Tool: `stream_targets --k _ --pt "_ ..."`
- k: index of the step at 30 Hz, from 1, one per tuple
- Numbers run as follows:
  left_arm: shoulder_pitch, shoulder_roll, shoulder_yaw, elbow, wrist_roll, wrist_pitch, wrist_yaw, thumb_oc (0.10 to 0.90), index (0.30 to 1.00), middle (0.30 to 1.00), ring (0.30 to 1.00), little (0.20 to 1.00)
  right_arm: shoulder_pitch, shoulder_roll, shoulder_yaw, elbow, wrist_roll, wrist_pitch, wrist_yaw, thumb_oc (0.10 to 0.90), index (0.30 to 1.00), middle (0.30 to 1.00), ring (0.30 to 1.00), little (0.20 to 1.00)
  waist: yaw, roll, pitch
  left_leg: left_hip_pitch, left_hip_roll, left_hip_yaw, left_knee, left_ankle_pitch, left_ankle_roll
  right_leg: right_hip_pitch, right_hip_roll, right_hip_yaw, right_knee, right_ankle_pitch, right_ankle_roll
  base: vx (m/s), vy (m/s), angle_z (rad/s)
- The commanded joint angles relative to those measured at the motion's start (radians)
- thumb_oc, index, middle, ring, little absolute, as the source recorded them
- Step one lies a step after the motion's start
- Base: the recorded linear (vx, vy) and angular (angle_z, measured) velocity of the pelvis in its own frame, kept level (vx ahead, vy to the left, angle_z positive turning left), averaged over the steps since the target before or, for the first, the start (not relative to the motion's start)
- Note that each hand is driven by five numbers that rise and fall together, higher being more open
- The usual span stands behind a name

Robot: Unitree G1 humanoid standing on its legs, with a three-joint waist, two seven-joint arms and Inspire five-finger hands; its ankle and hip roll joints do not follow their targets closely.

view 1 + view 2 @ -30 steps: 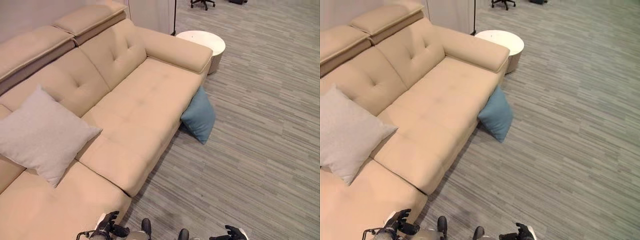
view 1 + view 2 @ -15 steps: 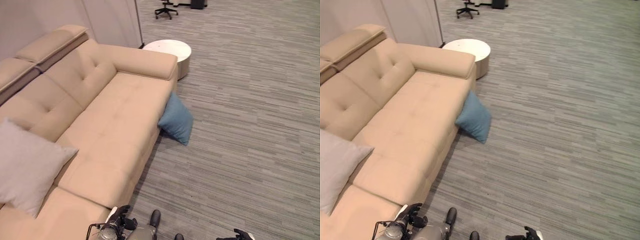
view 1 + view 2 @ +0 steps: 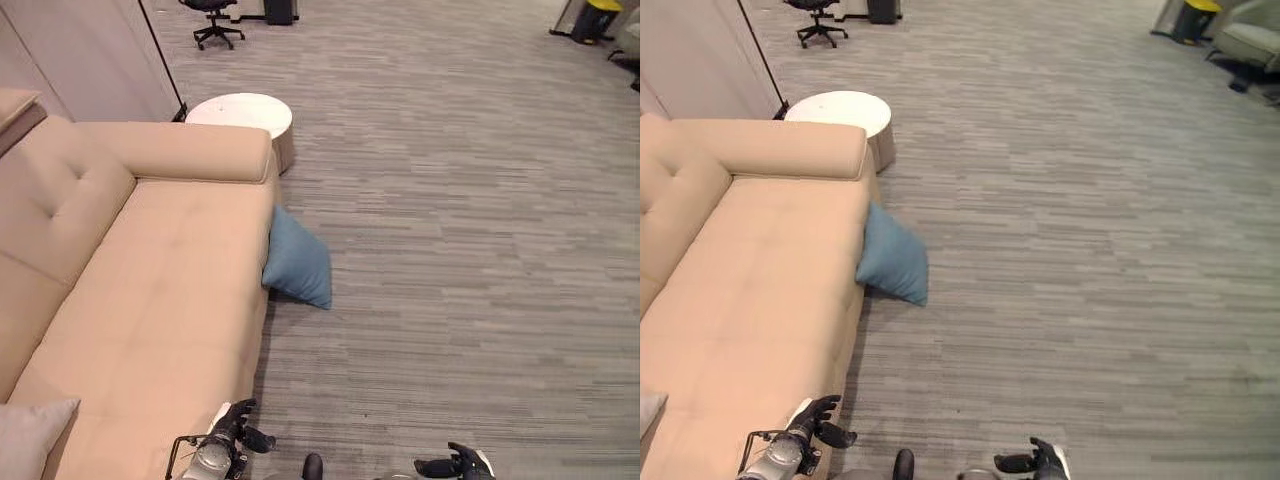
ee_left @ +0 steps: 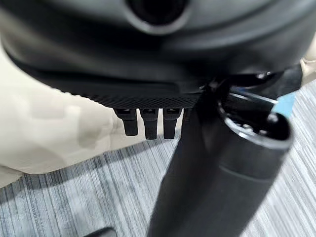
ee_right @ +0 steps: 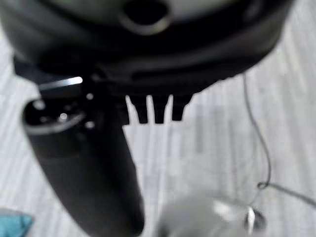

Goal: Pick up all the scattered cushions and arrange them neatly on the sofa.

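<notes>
The view has swung right along the beige sofa (image 3: 150, 290), so the blue cushion (image 3: 297, 262) propped on the floor against its front now lies ahead, likely next. Left hand (image 3: 232, 432) and right hand (image 3: 457, 465) hang relaxed, empty.

A blue cushion (image 3: 297, 260) stands tilted on the floor, leaning against the sofa's (image 3: 150, 300) front edge near its armrest. At 7 o'clock, a grey cushion's (image 3: 28, 440) corner lies on the seat.

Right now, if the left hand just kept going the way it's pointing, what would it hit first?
Probably the sofa: the left hand hangs open beside its front edge, the blue cushion farther ahead on the floor. Depth is unclear.
</notes>
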Motion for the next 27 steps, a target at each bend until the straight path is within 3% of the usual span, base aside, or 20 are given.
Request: stream_targets --k 1,4,6,9,12,15,17,20,21,22,24,27 --pt "0.039 -0.013 0.048 0.009 -0.006 -0.035 0.01 0.8 0.9 0.9 0.9 0.9 0.008 -0.095 0.006 -0.031 -0.038 -0.012 -0.013 0.8 0.9 0.9 0.9 0.9 -0.002 0.008 0.009 -0.003 0.044 -0.068 0.048 -0.102 -0.071 0.047 0.07 -0.036 -0.328 0.288 -0.021 0.25 -0.202 -0.3" --pt "0.041 -0.016 0.048 0.025 0.006 -0.039 0.009 0.8 0.9 0.9 0.9 0.9 0.01 -0.101 0.006 -0.034 -0.04 -0.015 -0.011 0.8 0.9 0.9 0.9 0.9 -0.012 0.008 0.018 0.026 0.05 -0.067 0.033 -0.111 -0.082 0.013 0.051 -0.059 -0.353 0.332 -0.004 0.18 -0.164 -0.25" --pt "0.041 -0.018 0.029 0.033 0.033 -0.038 0.008 0.8 0.9 0.9 0.9 0.9 0.018 -0.104 0.012 -0.032 -0.039 -0.019 -0.004 0.8 0.9 0.9 0.9 0.9 -0.024 -0.001 0.007 0.058 0.051 -0.085 0.052 -0.159 -0.088 0.026 0.082 0.001 -0.356 0.328 -0.018 0.34 -0.288 0.07" --pt "0.045 -0.025 0.029 0.039 0.028 -0.037 0.007 0.8 0.9 0.9 0.9 0.9 0.027 -0.105 0.022 -0.024 -0.037 -0.021 -0.002 0.8 0.9 0.9 0.9 0.9 -0.02 -0.011 -0.009 0.054 0.067 -0.094 0.123 -0.191 -0.109 0.048 0.09 -0.002 -0.36 0.315 -0.039 0.19 -0.202 0.22" --pt "0.032 -0.03 0.018 0.028 0.015 -0.032 0.003 0.8 0.9 0.9 0.9 0.9 0.02 -0.096 0.028 -0.031 -0.012 -0.033 -0.006 0.8 0.9 0.9 0.9 0.9 -0.014 -0.011 -0.006 -0.033 0.123 -0.083 0.351 -0.129 -0.156 0.12 0.119 -0.031 -0.384 0.278 -0.084 0.18 -0.317 0.14" --pt "0.019 -0.028 0.005 -0.006 -0.006 -0.031 0.002 0.8 0.9 0.9 0.9 0.9 0.019 -0.104 0.016 -0.045 0.019 -0.042 -0.02 0.8 0.9 0.9 0.9 0.9 -0.013 -0.027 0.027 -0.179 0.147 -0.051 0.596 -0.039 -0.155 0.19 0.14 -0.048 -0.433 0.247 -0.129 0.14 -0.323 0.23" --pt "0.011 -0.033 0.002 -0.014 -0.023 -0.03 0.003 0.8 0.9 0.9 0.9 0.9 0.023 -0.11 0.009 -0.047 0.03 -0.04 -0.021 0.8 0.9 0.9 0.9 0.9 -0.006 -0.028 0.035 -0.23 0.125 -0.037 0.581 -0.072 -0.15 0.227 0.16 -0.035 -0.457 0.228 -0.13 0.21 -0.187 -0.02" --pt "0.003 -0.041 -0.007 -0.011 -0.019 -0.032 0.0 0.8 0.9 0.9 0.9 0.9 0.029 -0.113 0.004 -0.044 0.026 -0.044 -0.031 0.8 0.9 0.9 0.9 0.9 -0.005 -0.031 0.026 -0.262 0.081 -0.009 0.407 -0.082 -0.141 0.255 0.179 -0.031 -0.488 0.217 -0.116 0.22 -0.08 0.0" --pt "0.003 -0.041 -0.007 -0.011 -0.019 -0.032 0.0 0.8 0.9 0.9 0.9 0.9 0.029 -0.113 0.004 -0.044 0.026 -0.044 -0.031 0.8 0.9 0.9 0.9 0.9 -0.004 -0.033 0.028 -0.255 0.079 -0.007 0.4 -0.081 -0.141 0.259 0.177 -0.03 -0.49 0.217 -0.115 0.29 -0.048 -0.18" --pt "-0.002 -0.044 -0.014 -0.013 -0.012 -0.033 -0.003 0.8 0.9 0.9 0.9 0.9 0.038 -0.11 0.001 -0.04 0.025 -0.044 -0.036 0.8 0.9 0.9 0.9 0.9 0.0 -0.016 0.02 -0.271 0.066 0.017 0.262 -0.02 -0.14 0.283 0.207 -0.027 -0.504 0.204 -0.111 0.29 -0.031 -0.19" --pt "-0.006 -0.047 -0.019 -0.022 -0.008 -0.036 -0.004 0.8 0.9 0.9 0.9 0.9 0.052 -0.106 -0.004 -0.037 0.025 -0.041 -0.037 0.8 0.9 0.9 0.9 0.9 0.008 0.005 0.016 -0.28 0.053 0.043 0.141 0.057 -0.143 0.319 0.24 -0.012 -0.516 0.186 -0.112 0.3 -0.021 -0.06" --pt "-0.003 -0.047 -0.02 -0.03 -0.017 -0.041 -0.001 0.8 0.9 0.9 0.9 0.9 0.068 -0.098 -0.007 -0.029 0.023 -0.034 -0.038 0.8 0.9 0.9 0.9 0.9 0.025 0.014 0.01 -0.287 0.046 0.065 0.082 0.081 -0.139 0.354 0.265 0.018 -0.507 0.152 -0.118 0.28 0.0 -0.14"
